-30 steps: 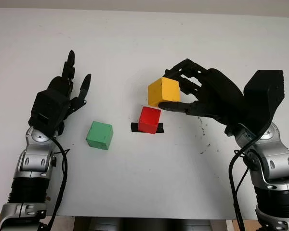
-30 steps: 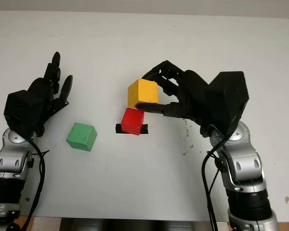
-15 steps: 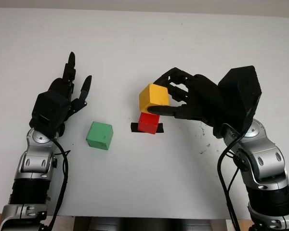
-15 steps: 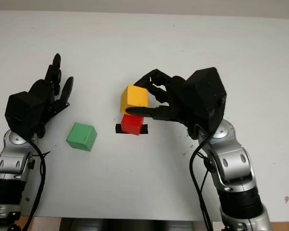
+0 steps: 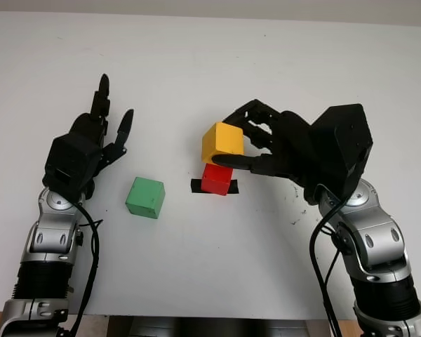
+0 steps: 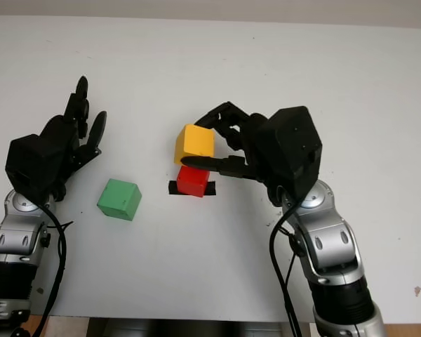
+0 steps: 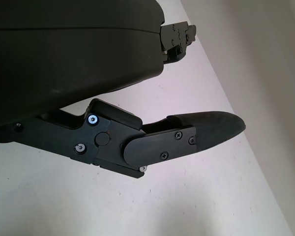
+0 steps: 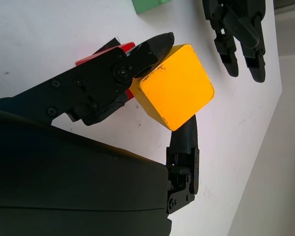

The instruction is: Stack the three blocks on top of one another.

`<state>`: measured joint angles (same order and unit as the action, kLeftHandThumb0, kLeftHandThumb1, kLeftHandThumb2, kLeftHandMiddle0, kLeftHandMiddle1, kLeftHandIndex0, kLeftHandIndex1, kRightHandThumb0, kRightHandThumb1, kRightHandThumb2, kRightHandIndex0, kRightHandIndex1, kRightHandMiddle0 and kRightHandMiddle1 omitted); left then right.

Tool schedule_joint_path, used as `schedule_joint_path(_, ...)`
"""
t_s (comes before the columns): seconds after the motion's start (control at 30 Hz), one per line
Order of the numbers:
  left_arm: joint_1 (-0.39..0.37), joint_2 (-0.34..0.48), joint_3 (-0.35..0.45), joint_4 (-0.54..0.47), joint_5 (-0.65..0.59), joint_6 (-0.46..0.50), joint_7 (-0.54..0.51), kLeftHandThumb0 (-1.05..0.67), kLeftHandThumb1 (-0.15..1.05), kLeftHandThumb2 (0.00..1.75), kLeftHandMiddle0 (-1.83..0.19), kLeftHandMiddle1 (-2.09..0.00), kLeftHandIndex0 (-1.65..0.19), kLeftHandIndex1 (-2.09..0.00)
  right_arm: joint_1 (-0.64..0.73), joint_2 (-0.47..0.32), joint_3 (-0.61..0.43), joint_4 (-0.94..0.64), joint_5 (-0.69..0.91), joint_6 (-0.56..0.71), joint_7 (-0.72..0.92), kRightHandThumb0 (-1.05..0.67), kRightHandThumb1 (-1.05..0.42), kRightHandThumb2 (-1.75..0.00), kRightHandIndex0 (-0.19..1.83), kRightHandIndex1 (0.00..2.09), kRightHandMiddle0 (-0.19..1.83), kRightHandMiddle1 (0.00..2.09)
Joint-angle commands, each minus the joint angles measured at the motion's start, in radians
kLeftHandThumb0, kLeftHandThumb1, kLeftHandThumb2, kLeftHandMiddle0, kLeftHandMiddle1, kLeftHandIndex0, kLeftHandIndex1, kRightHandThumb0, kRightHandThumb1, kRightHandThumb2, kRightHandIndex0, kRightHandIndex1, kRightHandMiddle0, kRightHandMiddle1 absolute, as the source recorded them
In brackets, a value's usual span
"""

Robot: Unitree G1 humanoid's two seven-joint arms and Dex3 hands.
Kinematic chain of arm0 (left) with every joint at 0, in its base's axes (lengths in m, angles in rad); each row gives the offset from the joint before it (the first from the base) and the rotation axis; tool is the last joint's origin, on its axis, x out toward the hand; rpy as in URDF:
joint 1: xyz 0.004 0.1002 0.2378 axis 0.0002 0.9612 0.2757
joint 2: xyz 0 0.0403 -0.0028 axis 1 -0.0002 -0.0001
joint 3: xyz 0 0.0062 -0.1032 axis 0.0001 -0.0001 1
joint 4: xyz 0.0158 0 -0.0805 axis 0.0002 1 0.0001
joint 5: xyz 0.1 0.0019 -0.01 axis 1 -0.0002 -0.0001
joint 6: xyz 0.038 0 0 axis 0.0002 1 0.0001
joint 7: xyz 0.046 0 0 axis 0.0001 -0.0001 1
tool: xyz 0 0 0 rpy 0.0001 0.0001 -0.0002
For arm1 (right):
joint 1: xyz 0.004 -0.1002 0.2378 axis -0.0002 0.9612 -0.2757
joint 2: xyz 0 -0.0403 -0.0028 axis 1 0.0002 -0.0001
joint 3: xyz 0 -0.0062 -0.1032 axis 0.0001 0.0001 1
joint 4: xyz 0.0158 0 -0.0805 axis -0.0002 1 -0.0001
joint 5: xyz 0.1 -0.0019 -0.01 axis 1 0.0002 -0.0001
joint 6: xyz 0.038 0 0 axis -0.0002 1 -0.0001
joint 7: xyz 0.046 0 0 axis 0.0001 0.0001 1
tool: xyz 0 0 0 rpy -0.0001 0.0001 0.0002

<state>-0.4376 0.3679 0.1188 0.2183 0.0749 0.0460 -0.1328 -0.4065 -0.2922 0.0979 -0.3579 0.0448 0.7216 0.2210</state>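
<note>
My right hand [image 5: 237, 144] is shut on the yellow block [image 5: 222, 141], holding it just above the red block [image 5: 217, 177]. The red block sits on a strip of black tape [image 5: 196, 187] near the table's middle. In the right wrist view the yellow block [image 8: 176, 86] is pinched between thumb and fingers, with the red block [image 8: 104, 52] partly hidden behind the thumb. The green block [image 5: 144, 197] lies on the table to the left of the red one. My left hand [image 5: 91, 144] is open, hovering left of and beyond the green block.
The white table [image 5: 210, 267] stretches wide around the blocks. A few dark specks [image 5: 295, 203] mark its surface to the right of the red block. The table's front edge [image 5: 210, 317] runs along the bottom of the head views.
My right hand has carried the yellow block leftward and down, from up and to the right of the red block to just over it. The left hand has not moved.
</note>
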Motion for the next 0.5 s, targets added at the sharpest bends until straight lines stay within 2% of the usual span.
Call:
schedule_joint_path(0.0,0.01,-0.001,0.0,0.001,-0.001,0.0,0.005,-0.77,1.05,0.62,0.19,-0.02,0.19,0.0,0.009,0.005,0.0,-0.036,-0.003,0.007,-0.003,-0.39,-0.99,-0.06,0.17,0.04,0.2,1.81)
schedule_joint_path(0.47,0.015,-0.009,-0.002,-0.011,-0.002,0.009,0.014,-0.76,1.05,0.62,0.19,-0.01,0.19,0.0,0.041,-0.009,0.003,-0.097,-0.018,0.055,0.013,-0.36,-0.99,-0.05,0.18,0.05,0.17,1.81)
